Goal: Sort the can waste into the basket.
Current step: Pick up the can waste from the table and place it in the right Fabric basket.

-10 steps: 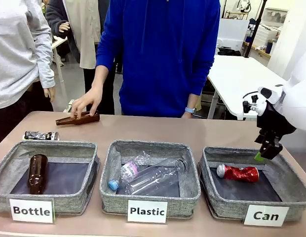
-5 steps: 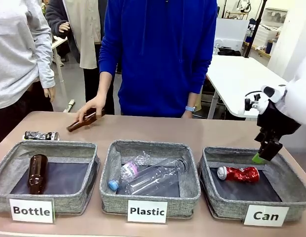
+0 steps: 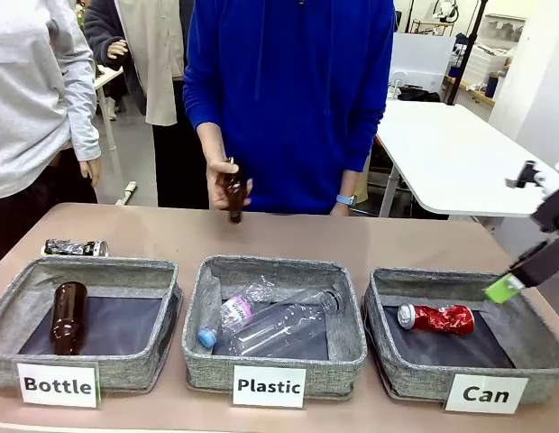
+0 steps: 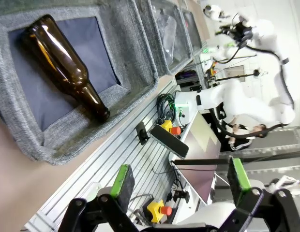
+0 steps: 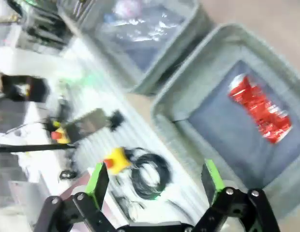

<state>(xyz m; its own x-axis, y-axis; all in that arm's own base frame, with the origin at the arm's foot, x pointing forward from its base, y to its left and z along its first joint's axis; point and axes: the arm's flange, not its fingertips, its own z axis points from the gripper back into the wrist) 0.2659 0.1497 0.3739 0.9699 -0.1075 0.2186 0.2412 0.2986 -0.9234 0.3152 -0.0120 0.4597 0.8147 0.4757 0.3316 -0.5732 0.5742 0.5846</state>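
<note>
Label "Can" (image 3: 486, 394) marks the basket (image 3: 384, 298) holding the red can (image 3: 435, 317); left gripper (image 4: 179, 176) and right gripper (image 5: 155, 180) stand wide, empty.

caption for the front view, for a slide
Red can lies in the Can basket, open right gripper near its right rim; black can sits on the table behind the Bottle bin.
</note>
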